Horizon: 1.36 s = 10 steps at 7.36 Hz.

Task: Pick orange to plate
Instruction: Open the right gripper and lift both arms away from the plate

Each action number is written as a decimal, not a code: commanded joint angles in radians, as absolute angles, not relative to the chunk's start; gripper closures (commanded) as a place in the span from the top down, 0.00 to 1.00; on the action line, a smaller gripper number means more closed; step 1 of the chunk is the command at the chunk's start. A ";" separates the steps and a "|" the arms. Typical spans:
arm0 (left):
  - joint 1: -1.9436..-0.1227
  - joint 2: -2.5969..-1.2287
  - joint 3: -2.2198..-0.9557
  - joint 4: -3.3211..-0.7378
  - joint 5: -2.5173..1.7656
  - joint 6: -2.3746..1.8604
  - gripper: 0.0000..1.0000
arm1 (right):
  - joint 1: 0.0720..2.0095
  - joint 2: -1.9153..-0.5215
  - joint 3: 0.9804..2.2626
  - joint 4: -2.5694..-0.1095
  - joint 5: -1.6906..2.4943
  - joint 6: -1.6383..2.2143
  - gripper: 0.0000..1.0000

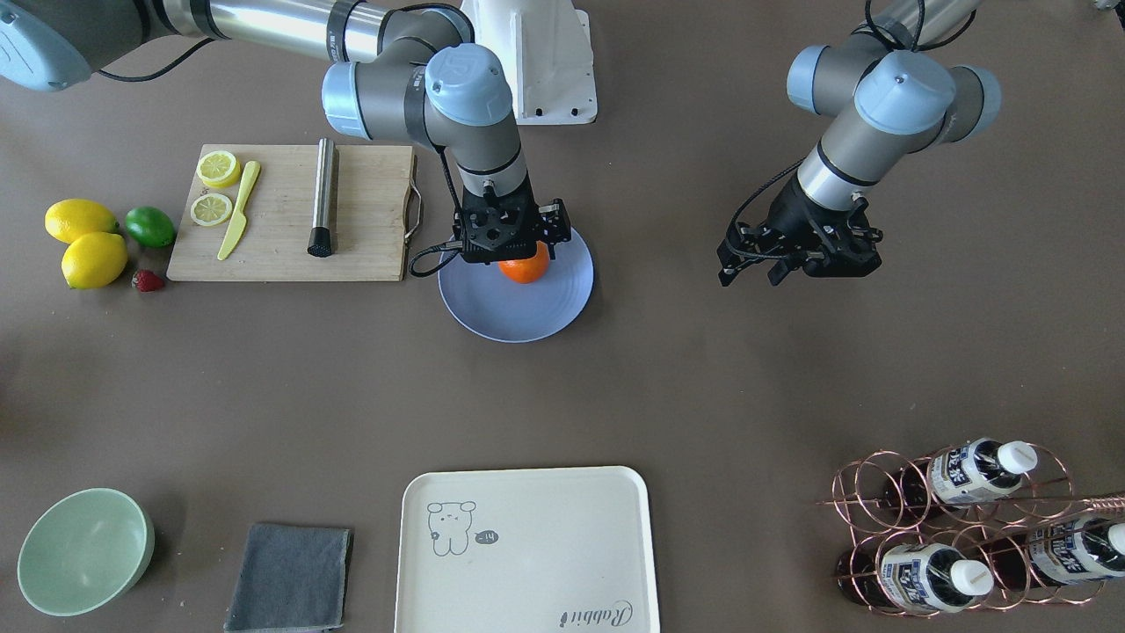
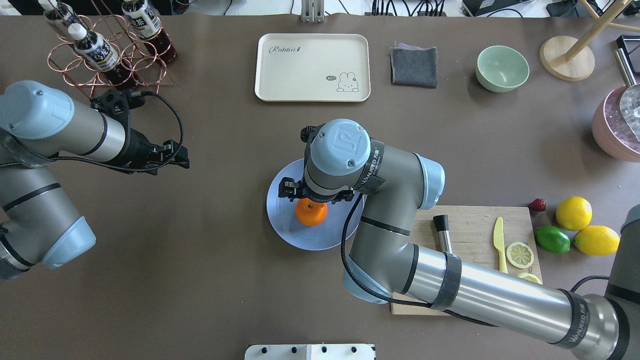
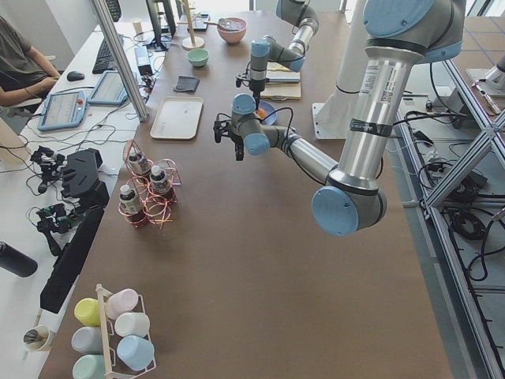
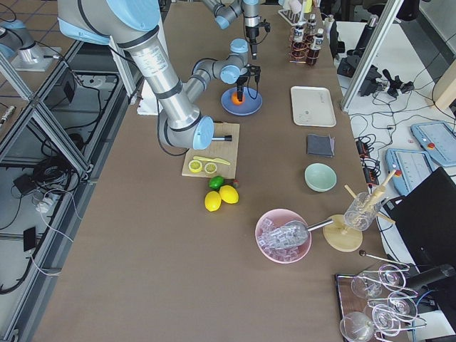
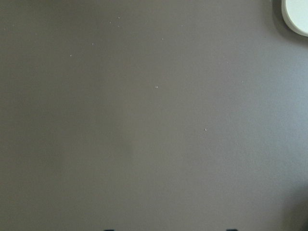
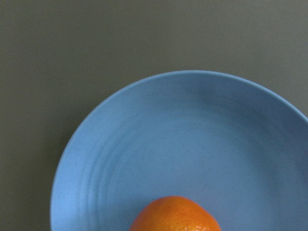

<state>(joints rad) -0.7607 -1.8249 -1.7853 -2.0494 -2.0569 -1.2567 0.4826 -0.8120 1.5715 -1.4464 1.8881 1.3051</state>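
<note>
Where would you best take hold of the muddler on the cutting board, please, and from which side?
Grip the muddler at mid-shaft, coming straight down from above, with the jaws set across its narrow width. It is a slim, straight cylinder lying flat on the board. Bare wood shows along both its long sides, and the knife lies well apart from it.

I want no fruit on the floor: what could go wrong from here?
The orange is round and the plate is shallow: it might roll off when the right claw lifts away. The claw's cable loops beside the metal handle of the cutting board and could snag as the arm pulls back.
</note>
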 commanded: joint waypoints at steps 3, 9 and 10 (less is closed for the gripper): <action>-0.961 -1.700 -1.850 -2.048 -2.219 -1.017 0.82 | 0.842 -1.084 1.920 -1.631 2.180 1.025 1.00; -1.518 -1.563 -1.748 -1.448 -2.393 0.153 0.84 | 1.437 -1.463 1.685 -1.676 2.370 -0.054 1.00; -1.564 -1.566 -1.703 -1.430 -2.343 0.246 0.97 | 1.500 -1.462 1.611 -1.707 2.358 -0.160 1.00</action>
<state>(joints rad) -1.4866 -1.5633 -1.7621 -1.5074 -2.3829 0.0623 1.4110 -1.4538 1.6986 -1.6692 2.3610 -0.0089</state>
